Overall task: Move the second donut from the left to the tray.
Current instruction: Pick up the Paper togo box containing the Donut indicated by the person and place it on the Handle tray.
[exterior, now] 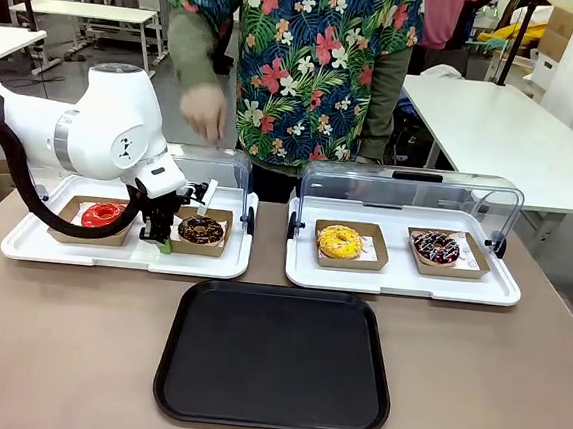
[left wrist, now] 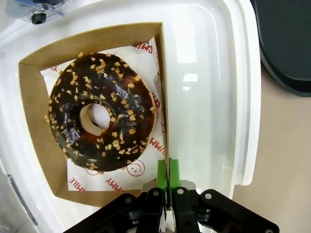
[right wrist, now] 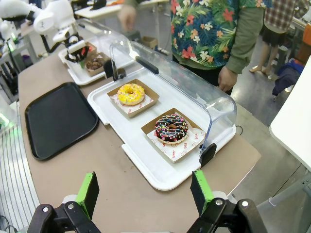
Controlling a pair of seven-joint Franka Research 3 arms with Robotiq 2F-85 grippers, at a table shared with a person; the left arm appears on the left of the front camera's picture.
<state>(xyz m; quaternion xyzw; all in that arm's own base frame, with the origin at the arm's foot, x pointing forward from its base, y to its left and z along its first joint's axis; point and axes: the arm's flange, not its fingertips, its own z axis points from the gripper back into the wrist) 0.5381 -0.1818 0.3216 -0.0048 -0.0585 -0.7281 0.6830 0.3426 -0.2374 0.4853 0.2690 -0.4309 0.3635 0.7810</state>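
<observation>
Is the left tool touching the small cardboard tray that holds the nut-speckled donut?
Touching. In the left wrist view the left tool is shut on the side wall of the small cardboard tray.

A red-glazed donut (exterior: 103,215) is sitting just left of the left tool (exterior: 163,245), on a white display tray (exterior: 23,242). Well to the tool's right, a yellow donut (exterior: 340,241) and a sprinkled dark donut (exterior: 436,248) are lying on a second white tray (exterior: 401,282), whose clear lid (exterior: 409,190) is standing open. Beyond the tool, a person in a flowered shirt (exterior: 310,56) is standing.
</observation>
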